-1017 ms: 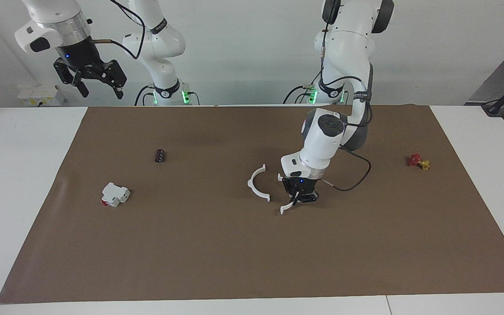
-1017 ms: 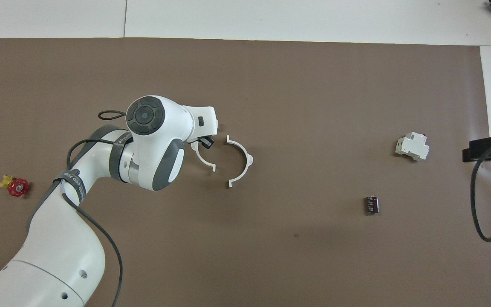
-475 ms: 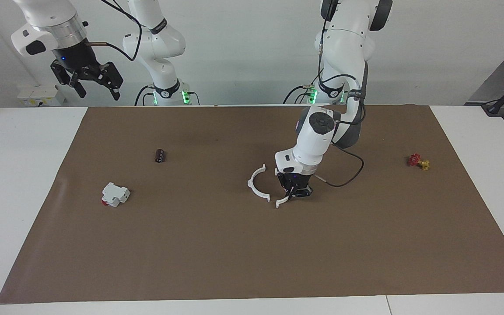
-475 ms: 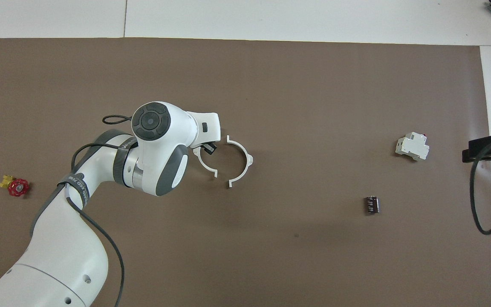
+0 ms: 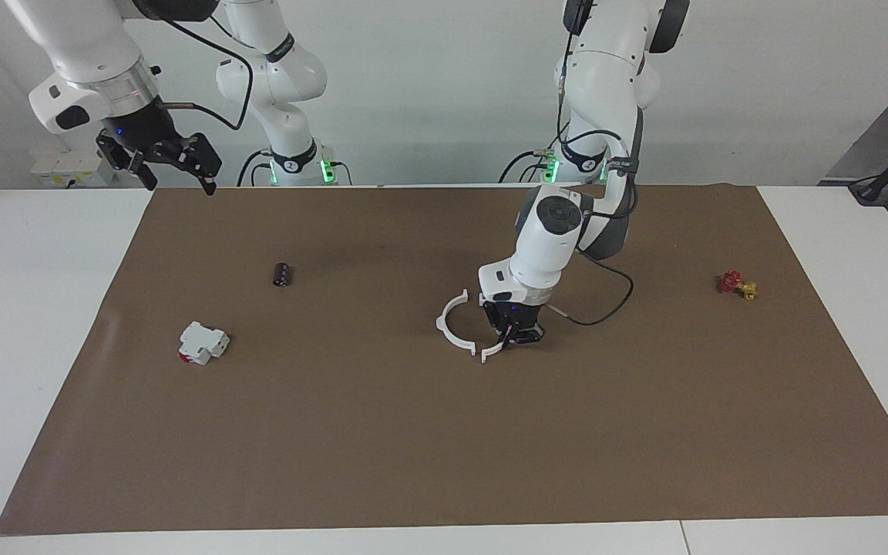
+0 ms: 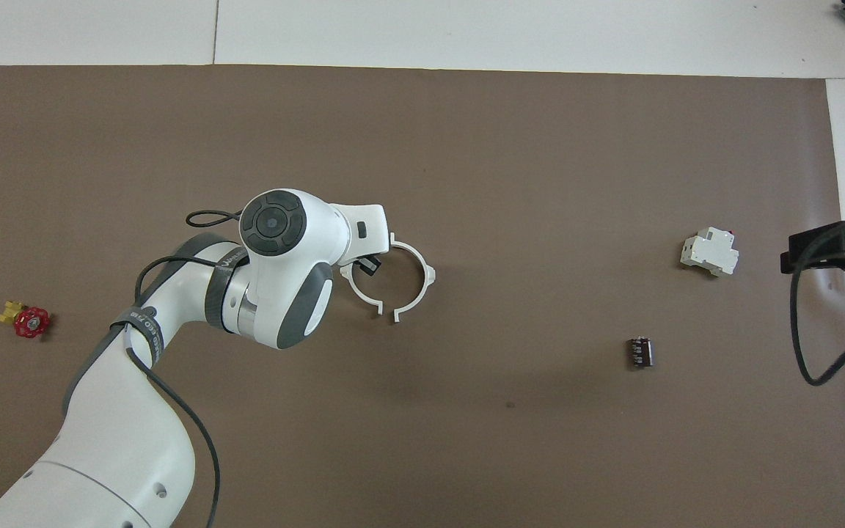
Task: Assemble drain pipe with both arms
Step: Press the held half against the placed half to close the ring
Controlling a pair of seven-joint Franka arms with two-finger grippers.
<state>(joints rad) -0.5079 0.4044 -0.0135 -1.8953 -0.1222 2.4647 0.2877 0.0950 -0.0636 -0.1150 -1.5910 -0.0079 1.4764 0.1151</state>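
Left gripper (image 5: pixel 507 337) pinches one thin white plastic arc (image 6: pixel 359 291), its tip almost touching the loose arc (image 5: pixel 452 330) on the matte brown mat (image 5: pixel 382 432). Right gripper (image 5: pixel 170 166) hangs wide open over the mat's edge.

A brown mat (image 5: pixel 382 447) is spread over a white table (image 5: pixel 35 324). Toward the right arm's end of the mat, a white blocky part with a red end (image 5: pixel 203 343) is laid, and a small black cylinder (image 5: pixel 282 274) is set nearer to the robots than it, the two well apart. Toward the left arm's end, a small red and yellow piece (image 5: pixel 737 284), possibly a valve with a handwheel, is seen alone on the mat.
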